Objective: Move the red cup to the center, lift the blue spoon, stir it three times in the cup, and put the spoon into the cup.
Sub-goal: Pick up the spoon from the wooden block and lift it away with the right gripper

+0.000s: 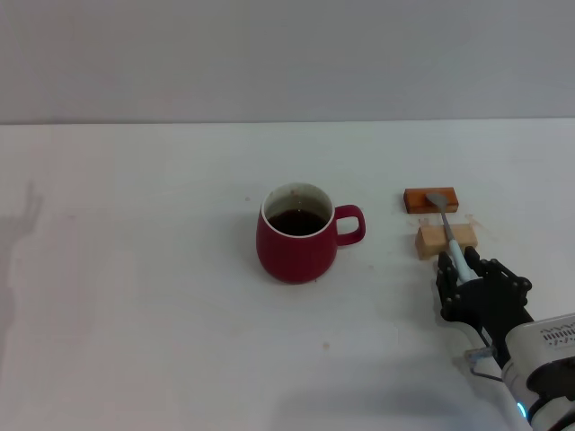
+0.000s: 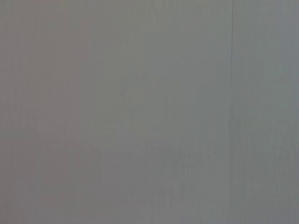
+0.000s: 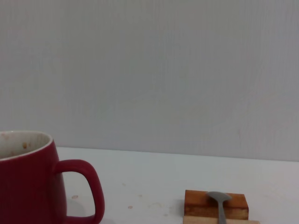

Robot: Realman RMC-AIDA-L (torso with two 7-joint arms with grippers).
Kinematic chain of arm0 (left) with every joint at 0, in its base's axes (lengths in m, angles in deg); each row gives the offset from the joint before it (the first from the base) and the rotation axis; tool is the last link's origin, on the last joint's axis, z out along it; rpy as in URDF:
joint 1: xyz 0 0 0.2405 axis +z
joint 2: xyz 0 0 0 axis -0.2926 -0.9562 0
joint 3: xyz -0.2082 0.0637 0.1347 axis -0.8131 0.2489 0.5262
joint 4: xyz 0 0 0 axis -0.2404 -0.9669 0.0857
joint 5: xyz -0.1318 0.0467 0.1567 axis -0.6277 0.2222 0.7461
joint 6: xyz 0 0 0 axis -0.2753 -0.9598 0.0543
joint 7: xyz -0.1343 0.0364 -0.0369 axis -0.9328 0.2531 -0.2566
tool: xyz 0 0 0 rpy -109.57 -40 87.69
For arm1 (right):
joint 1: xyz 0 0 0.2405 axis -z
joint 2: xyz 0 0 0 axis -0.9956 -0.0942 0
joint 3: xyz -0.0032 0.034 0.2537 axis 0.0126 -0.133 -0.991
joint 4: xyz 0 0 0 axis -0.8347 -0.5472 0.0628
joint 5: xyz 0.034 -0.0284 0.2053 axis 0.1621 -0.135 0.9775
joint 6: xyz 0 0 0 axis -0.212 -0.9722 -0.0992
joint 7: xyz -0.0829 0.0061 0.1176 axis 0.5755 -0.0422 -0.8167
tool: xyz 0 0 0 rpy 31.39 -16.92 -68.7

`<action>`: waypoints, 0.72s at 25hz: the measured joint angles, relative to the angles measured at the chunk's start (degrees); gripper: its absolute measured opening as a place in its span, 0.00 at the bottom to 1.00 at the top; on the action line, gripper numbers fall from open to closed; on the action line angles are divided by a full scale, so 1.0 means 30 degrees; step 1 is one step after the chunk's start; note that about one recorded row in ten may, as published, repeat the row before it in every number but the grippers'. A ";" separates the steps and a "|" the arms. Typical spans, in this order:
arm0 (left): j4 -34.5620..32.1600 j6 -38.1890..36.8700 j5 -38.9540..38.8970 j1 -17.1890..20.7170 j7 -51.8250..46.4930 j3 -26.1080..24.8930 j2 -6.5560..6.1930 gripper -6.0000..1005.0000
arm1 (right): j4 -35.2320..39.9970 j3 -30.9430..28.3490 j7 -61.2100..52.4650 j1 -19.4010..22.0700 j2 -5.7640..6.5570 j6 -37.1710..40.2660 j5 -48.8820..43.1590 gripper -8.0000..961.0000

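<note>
Right gripper (image 1: 460, 268) closing on the blue spoon (image 1: 446, 224) atop two blocks (image 1: 432, 199) — red cup (image 1: 298, 235) well apart, mid-table.

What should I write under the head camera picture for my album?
Right gripper at the spoon lying across two blocks, beside the red cup.

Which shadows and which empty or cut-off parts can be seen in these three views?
Head view: a faint grey shadow lies at the table's left edge, and the red cup casts a soft one beneath it; the right claw is at the blue spoon's handle. Left wrist view: only plain grey, nothing recognisable. Right wrist view: the cup is cut off by the frame edge.
</note>
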 joint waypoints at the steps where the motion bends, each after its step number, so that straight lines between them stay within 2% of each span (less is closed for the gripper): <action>1: 0.0000 0.0000 0.0000 0.0000 0.0000 0.0000 0.0000 0.84 | 0.0000 0.0000 0.0000 0.0000 0.0000 0.0000 0.0000 0.34; 9: 0.0001 -0.0118 0.0002 0.0062 0.0000 0.0000 0.0000 0.84 | 0.0001 0.0001 0.0000 0.0053 0.0024 0.0005 0.0000 0.33; 18: 0.0000 -0.0181 0.0003 0.0078 -0.0027 0.0000 0.0000 0.84 | 0.0002 0.0002 0.0001 0.0119 -0.0002 0.0147 -0.0001 0.26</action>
